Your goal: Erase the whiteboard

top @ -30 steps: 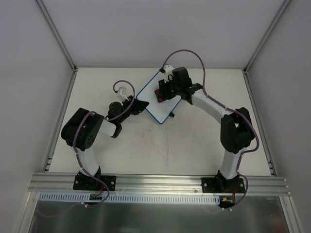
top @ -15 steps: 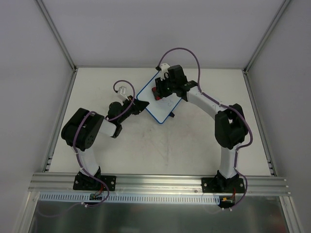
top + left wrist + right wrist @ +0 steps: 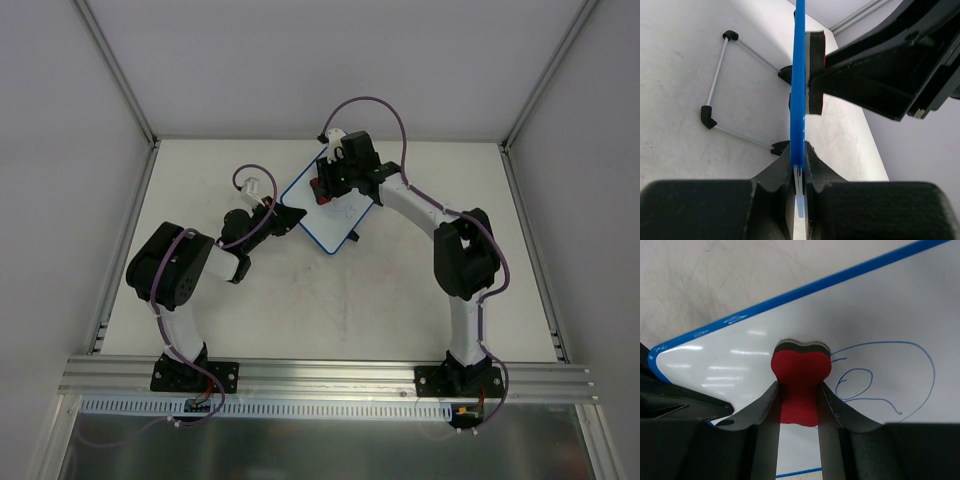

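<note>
The whiteboard (image 3: 336, 226) lies at an angle on the table, white with a thin blue rim. My left gripper (image 3: 289, 218) is shut on its left corner; in the left wrist view the blue rim (image 3: 798, 100) runs edge-on between the jaws (image 3: 799, 172). My right gripper (image 3: 323, 189) is shut on the red eraser (image 3: 801, 374), whose dark felt face presses on the board (image 3: 880, 310). Blue pen loops (image 3: 880, 377) sit just right of the eraser. The left wrist view also shows the eraser (image 3: 815, 70) against the board.
A thin wire frame with black tips (image 3: 720, 85) shows left of the board's edge. A small black tab sticks out from the board's right edge. Walls and metal rails (image 3: 130, 240) bound the table on three sides.
My left gripper has closed on the board's corner. The right arm has slid the eraser to the left and slightly farther across the board.
</note>
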Available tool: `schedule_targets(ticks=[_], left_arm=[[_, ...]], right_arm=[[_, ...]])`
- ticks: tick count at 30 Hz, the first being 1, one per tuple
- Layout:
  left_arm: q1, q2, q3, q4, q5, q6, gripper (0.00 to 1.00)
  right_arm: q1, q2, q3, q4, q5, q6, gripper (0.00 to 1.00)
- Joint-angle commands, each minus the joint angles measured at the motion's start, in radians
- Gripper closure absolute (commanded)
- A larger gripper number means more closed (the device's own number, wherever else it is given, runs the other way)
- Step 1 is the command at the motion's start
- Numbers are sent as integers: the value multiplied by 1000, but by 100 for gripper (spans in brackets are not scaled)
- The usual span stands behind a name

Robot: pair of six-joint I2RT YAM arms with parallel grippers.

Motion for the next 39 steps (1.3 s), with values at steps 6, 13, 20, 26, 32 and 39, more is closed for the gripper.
schedule_targets(ticks=[6, 13, 20, 26, 32, 39], left_arm=[[-7, 27, 39, 376, 43, 8, 100], [-9, 28, 42, 376, 52, 8, 100], [-9, 33, 49, 376, 60, 8, 100], [-10, 44, 61, 376, 66, 2, 100], [-12, 44, 58, 376, 70, 0, 100], [-12, 34, 47, 376, 58, 5, 100]], right_arm=[[-74, 88, 149, 6, 52, 46, 100], [-144, 169, 248, -50, 79, 63, 100], [-215, 241, 287, -71, 20, 142, 100], [-191, 211, 219, -83, -51, 93, 100], [-108, 79, 27, 10, -74, 67, 100], [38, -43, -147, 50, -53, 0, 100]])
